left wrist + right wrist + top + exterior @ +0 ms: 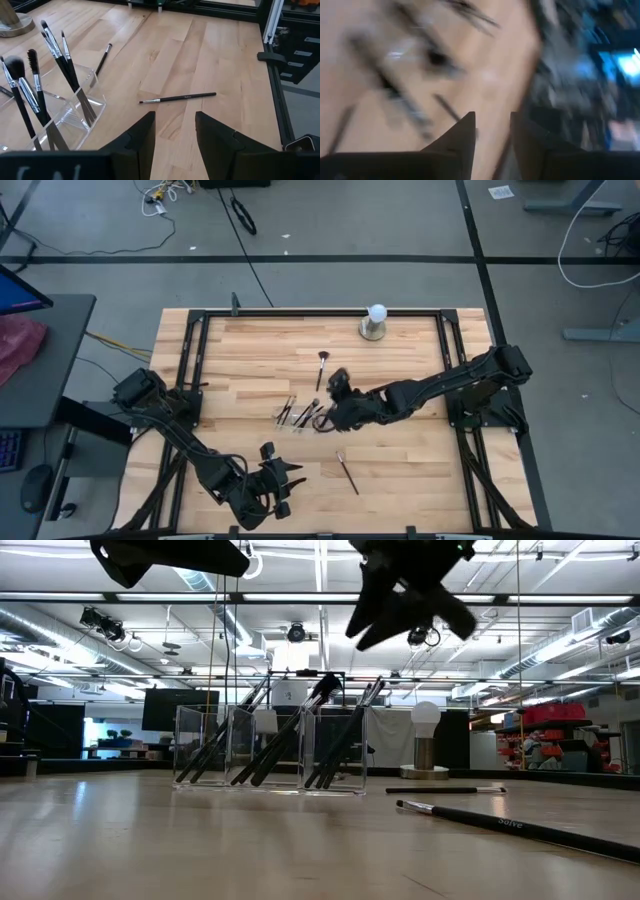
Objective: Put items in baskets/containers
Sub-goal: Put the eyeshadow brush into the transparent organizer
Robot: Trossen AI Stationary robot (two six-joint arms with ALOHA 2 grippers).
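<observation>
The clear plastic divided container [270, 748] stands near the middle of the pale wooden tabletop [420, 470], and the thin dark-handled makeup brushes [37, 95] already in it lean at a slant with bristle heads up, because their feet rest on the floor of the compartments and their handles prop against the low walls. Three brushes remain loose and flat on the wood: a slim black-handled brush [347, 472] toward the near edge, one to the right of the container, and another dark brush with a fuller head [322, 367] on the far side of the container, toward the white ball on its round metal base [375, 321]. The right end effector [341, 388] hangs above the tabletop just beside the container; its two fingers stand a small gap apart and nothing shows between them, so I judge it released. The left end effector [172, 140] waits at the near edge, fingers parted and empty, facing the near loose brush.
</observation>
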